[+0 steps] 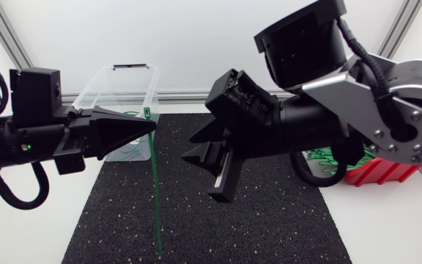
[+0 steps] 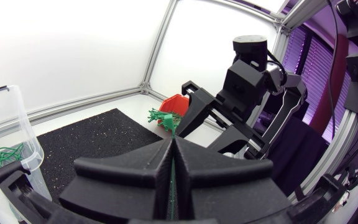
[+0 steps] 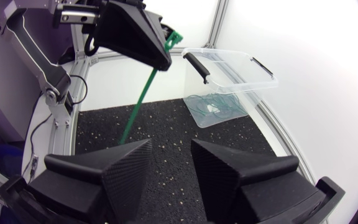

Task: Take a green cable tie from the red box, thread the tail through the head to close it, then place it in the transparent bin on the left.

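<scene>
Green cable tie [image 1: 155, 198] is held near its head by the closed left gripper [image 1: 151, 123].
The dangling tail could be missed or knocked aside by the open, empty right gripper [image 1: 209, 174].

Left arm [image 1: 20, 139]: came in from the left edge and lay level toward the middle. Left gripper [image 1: 151, 123]: 2 fingers pressed together on a green cable tie [image 1: 156, 191] near its head. Right arm [image 1: 321, 110]: came in from the right, wrist angled down. Right gripper [image 1: 209, 174]: 2 fingers spread apart, near the left gripper, not touching.
</scene>
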Robot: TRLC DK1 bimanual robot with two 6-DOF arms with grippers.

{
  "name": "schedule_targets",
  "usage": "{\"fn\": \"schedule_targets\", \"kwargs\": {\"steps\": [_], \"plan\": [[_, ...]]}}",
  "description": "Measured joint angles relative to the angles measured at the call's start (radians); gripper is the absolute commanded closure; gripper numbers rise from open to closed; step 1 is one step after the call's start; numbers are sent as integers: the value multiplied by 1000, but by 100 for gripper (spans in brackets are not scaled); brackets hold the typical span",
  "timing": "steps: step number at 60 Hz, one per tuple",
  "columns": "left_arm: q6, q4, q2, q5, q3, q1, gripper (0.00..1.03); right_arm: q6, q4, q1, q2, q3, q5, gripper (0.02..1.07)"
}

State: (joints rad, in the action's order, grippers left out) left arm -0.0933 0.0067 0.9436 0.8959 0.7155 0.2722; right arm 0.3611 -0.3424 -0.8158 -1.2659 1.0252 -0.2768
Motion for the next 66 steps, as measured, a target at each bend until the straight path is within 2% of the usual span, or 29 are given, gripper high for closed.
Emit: {"fn": "schedule_targets", "kwargs": {"steps": [5, 12, 20, 27, 39, 50, 56, 61, 66], "plan": [[18, -33, 20, 15, 19, -4, 100, 39, -14, -1, 4, -9, 70, 33], [71, -87, 39, 19, 35, -9, 100, 93, -33, -2, 8, -33, 151, 22], [152, -169, 58, 19, 66, -11, 100, 158, -18, -40, 11, -90, 314, 12], [208, -209, 72, 19, 85, -14, 100, 193, -18, -95, 11, -137, 461, 12], [230, -227, 139, 19, 121, -14, 100, 185, 31, -162, 10, -174, 616, 8], [230, -248, 184, 15, 145, -10, 100, 172, 71, -198, 19, -200, 672, 8], [233, -280, 197, 14, 174, 0, 100, 187, 129, -203, 21, -230, 702, 8], [237, -314, 217, 15, 213, 12, 100, 224, 189, -204, 14, -254, 731, 16], [246, -357, 260, 15, 278, 25, 100, 293, 283, -207, 9, -274, 765, 16]]}}
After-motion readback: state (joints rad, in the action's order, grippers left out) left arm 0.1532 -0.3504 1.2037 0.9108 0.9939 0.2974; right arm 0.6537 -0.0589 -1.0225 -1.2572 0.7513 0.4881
